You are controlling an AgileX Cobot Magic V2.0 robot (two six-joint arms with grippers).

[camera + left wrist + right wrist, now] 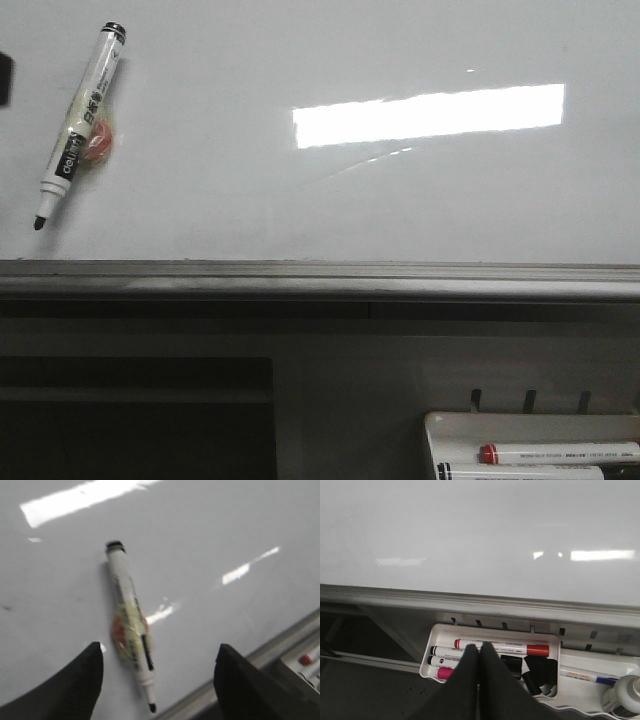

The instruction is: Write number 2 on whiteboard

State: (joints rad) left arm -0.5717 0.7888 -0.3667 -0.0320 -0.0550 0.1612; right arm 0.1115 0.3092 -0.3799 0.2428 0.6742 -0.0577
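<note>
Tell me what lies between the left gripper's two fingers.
In the left wrist view, the left gripper is open over the whiteboard, and an uncapped black marker lies on the board between its fingers, touching neither.

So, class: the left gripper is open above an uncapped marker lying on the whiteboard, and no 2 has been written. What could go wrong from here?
1. The marker lies with its bare tip on the whiteboard; a nudge during pickup may leave a stray mark.
2. It rests near the board's frame, so a push could roll it off.
3. The left gripper sits open around the tip end; a grasp that low might smear ink onto the fingers.
</note>
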